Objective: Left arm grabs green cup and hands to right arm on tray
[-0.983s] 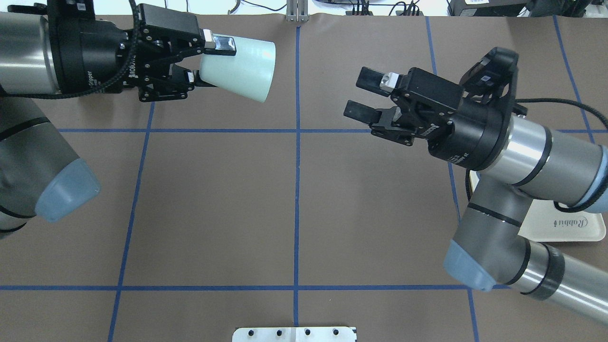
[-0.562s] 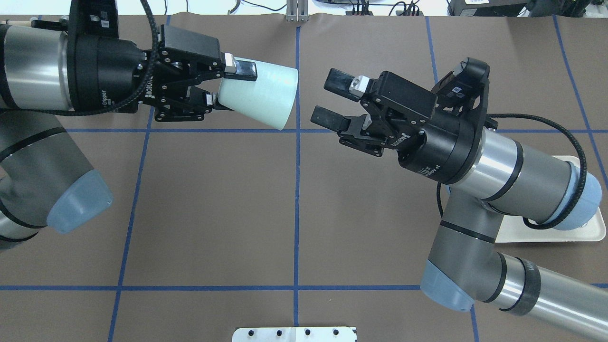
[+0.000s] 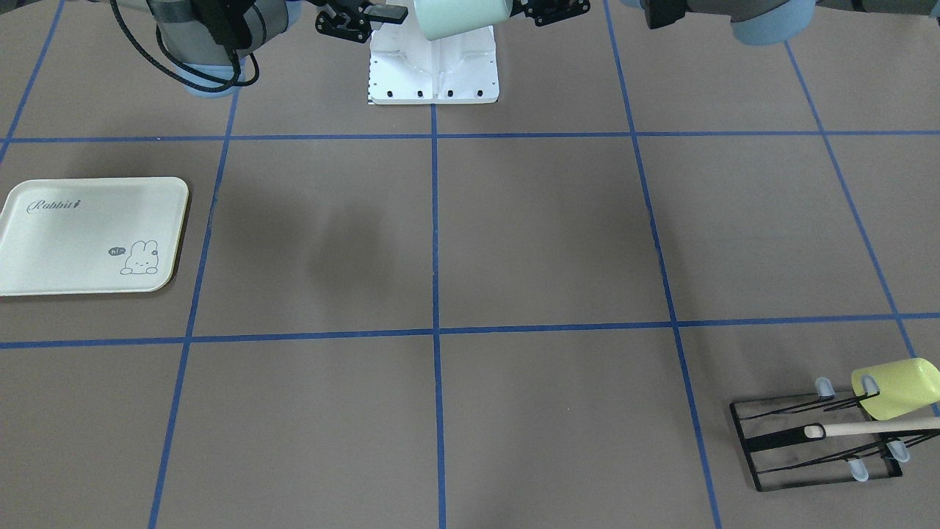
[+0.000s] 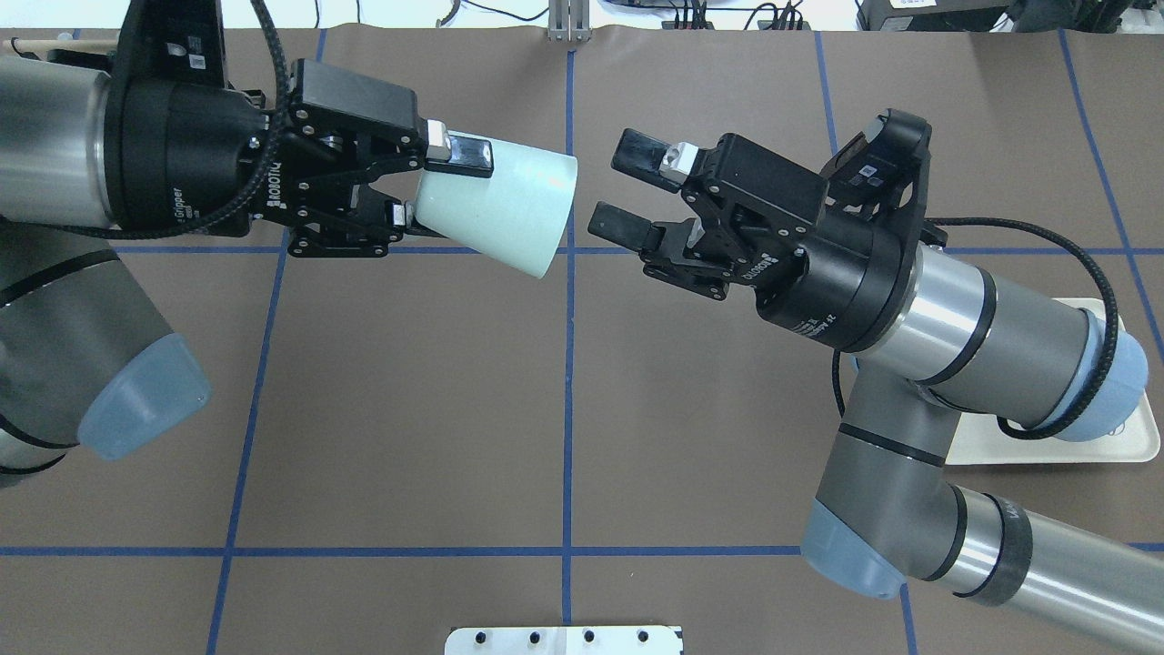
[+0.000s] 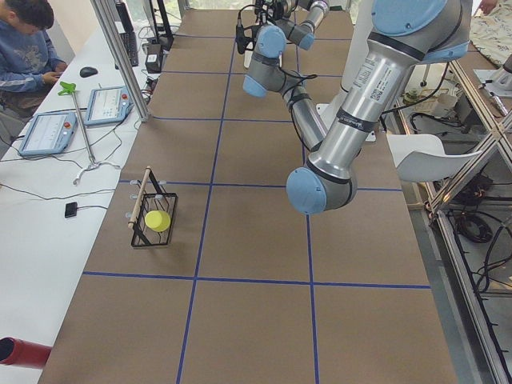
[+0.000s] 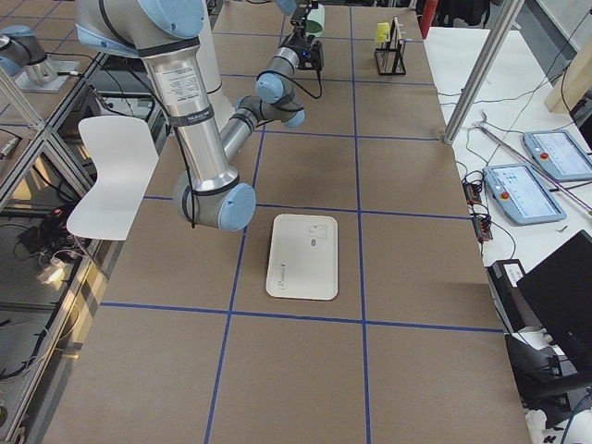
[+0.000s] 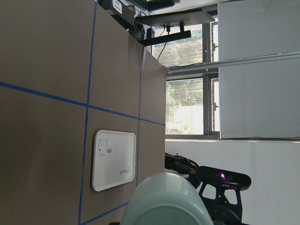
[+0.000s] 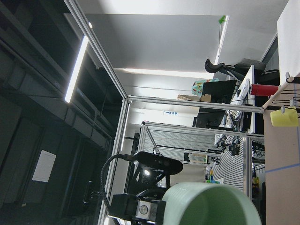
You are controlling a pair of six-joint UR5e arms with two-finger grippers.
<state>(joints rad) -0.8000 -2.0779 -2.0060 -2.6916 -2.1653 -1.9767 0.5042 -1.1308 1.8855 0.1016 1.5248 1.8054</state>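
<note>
The pale mint-green cup [image 4: 496, 207] hangs on its side above the table near the centre line, its wide mouth towards my right arm. My left gripper [image 4: 436, 186] is shut on its narrow base end. My right gripper [image 4: 618, 186] is open and empty, its fingertips a short gap from the cup's rim and not touching it. The cup also shows at the top of the front view [image 3: 459, 16], in the left wrist view [image 7: 166, 199] and in the right wrist view [image 8: 211, 204]. The cream "Rabbit" tray [image 3: 92, 235] lies flat on my right side, partly under my right arm [image 4: 1028, 450].
A black wire rack [image 3: 815, 441] stands at the far corner on my left side, with a yellow-green cup [image 3: 896, 388] and a wooden stick on it. A white base plate [image 3: 433, 73] sits at the robot's edge. A person sits at the side table [image 5: 28, 40].
Both arms moved towards the centre line. The cup went right and slightly down, and the right gripper went left, closing the gap. The left gripper stays shut on the cup and the right stays open.
</note>
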